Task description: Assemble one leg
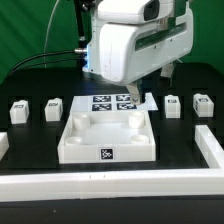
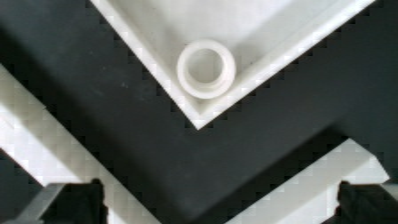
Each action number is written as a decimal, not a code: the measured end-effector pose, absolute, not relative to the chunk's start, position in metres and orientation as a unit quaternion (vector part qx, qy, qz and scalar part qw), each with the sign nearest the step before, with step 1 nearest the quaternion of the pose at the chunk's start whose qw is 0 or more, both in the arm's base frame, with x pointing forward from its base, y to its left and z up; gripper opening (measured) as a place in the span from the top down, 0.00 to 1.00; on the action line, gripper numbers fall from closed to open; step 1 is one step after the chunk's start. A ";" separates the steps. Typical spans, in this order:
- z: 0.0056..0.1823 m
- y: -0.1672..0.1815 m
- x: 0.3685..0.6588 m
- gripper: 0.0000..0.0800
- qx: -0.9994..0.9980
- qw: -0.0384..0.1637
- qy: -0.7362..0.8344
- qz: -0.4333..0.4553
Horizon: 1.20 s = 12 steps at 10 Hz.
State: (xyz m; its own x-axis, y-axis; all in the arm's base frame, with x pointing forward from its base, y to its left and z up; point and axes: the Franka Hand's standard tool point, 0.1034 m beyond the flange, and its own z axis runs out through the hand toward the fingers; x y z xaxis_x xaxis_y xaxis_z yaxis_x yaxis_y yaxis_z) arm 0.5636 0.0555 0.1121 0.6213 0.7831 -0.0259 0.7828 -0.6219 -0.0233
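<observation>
Several legs, small white blocks with marker tags, stand in a row on the black table: two at the exterior view's left (image 1: pixel 18 112) (image 1: pixel 52 108) and two at its right (image 1: pixel 172 104) (image 1: pixel 202 104). The large white tray (image 1: pixel 70 140) lies in the middle. My gripper (image 1: pixel 162 80) hangs just off the tray's near right corner, mostly hidden by the arm's white body. In the wrist view the gripper (image 2: pixel 217 205) is open and empty; its dark fingertips (image 2: pixel 63 205) frame black table, with a tray corner and its round socket (image 2: pixel 206 68) beyond. No leg shows in the wrist view.
The marker board (image 1: pixel 112 101) lies flat behind the tray. A low white wall (image 1: pixel 212 148) runs along the table's front and right side, with a short piece at the left edge (image 1: pixel 3 145). Black cables trail behind the arm.
</observation>
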 end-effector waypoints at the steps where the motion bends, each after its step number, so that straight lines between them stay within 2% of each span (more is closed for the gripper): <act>1: 0.112 0.055 0.564 0.19 -0.900 0.005 -0.435 0.017; 3: 0.105 0.032 0.556 0.19 -0.885 0.000 -0.465 0.011; 6: 0.088 0.004 0.531 0.19 -0.845 0.006 -0.534 0.022; 9: 0.081 -0.004 0.514 0.19 -0.811 0.015 -0.585 0.033; 12: 0.081 -0.004 0.514 0.19 -0.811 0.015 -0.584 0.033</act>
